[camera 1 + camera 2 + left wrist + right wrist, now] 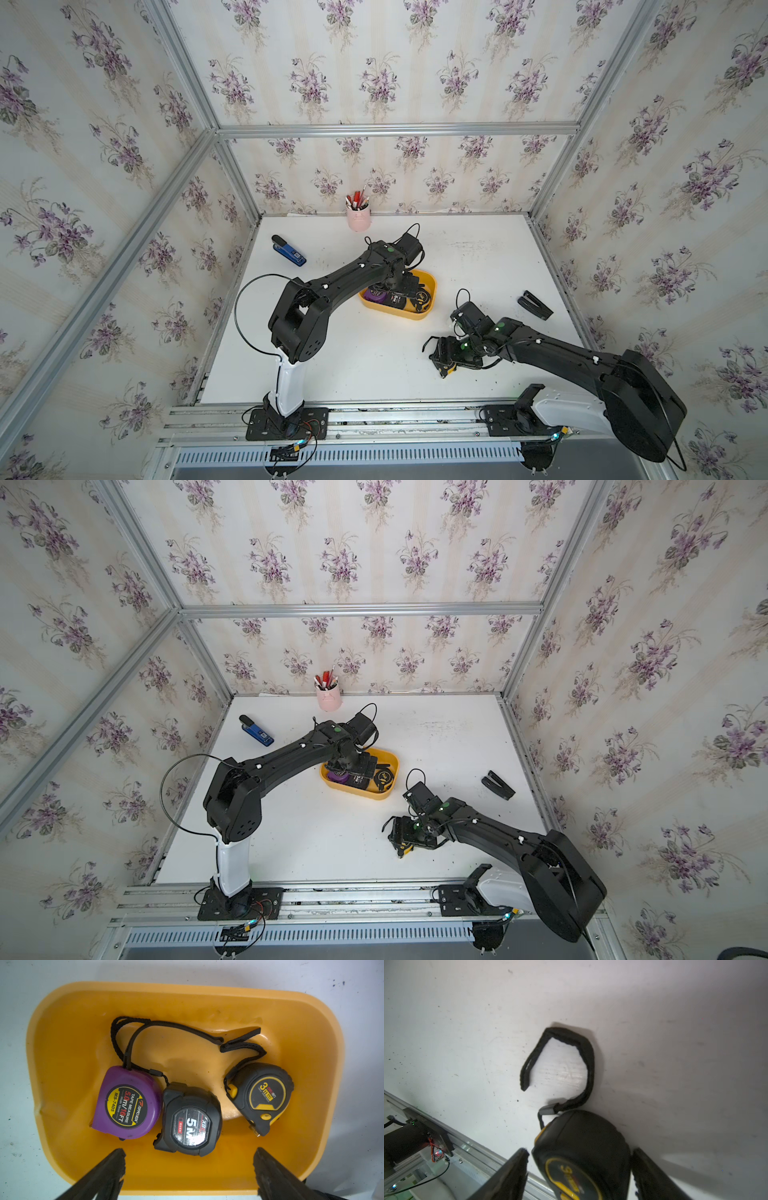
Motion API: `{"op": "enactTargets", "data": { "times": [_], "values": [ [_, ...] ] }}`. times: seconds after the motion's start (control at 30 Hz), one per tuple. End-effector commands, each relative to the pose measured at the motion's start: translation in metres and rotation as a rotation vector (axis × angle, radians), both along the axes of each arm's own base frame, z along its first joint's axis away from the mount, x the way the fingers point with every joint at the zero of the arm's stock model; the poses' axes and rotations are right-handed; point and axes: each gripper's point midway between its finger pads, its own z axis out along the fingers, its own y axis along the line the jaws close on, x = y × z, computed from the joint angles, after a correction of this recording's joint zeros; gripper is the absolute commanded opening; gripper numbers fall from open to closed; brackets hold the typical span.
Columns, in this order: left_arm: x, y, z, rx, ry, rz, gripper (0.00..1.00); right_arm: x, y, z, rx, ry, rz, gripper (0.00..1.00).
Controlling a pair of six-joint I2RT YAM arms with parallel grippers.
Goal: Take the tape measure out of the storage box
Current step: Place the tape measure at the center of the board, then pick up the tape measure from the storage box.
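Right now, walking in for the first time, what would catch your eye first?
The yellow storage box sits mid-table holding a purple tape measure, a black tape measure and a black-and-yellow tape measure, with the left end effector open above it. Nearer the front edge, a fourth tape measure rests on the white table between the parted jaws of the right end effector.

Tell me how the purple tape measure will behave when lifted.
The purple tape measure looks like a rigid, smooth plastic case: unlikely to deform, but it might slip. Its limp black strap will probably dangle, and it overlaps the strap of the black 5M tape measure beside it, so that could get tugged.
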Motion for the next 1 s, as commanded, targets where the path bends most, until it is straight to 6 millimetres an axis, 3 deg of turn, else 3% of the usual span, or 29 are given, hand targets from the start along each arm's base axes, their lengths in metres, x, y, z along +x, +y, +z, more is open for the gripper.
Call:
{"op": "enactTargets", "data": {
  "times": [0.0, 0.33, 0.63, 0.97],
  "values": [
    [-0.002, 0.001, -0.001, 0.008, 0.006, -0.015, 0.98, 0.002, -0.022, -0.002, -0.110, -0.024, -0.037, 0.84],
    [-0.015, 0.004, 0.006, 0.034, 0.039, -0.168, 0.98, 0.039, -0.047, 0.050, -0.201, -0.265, -0.155, 0.89],
    [-0.021, -0.011, -0.023, 0.014, 0.097, -0.334, 0.98, 0.059, -0.054, 0.081, -0.208, -0.400, -0.207, 0.89],
    [-0.002, -0.028, -0.040, -0.003, 0.087, -0.391, 0.97, 0.062, -0.053, 0.079, -0.207, -0.403, -0.223, 0.88]
  ]
}}
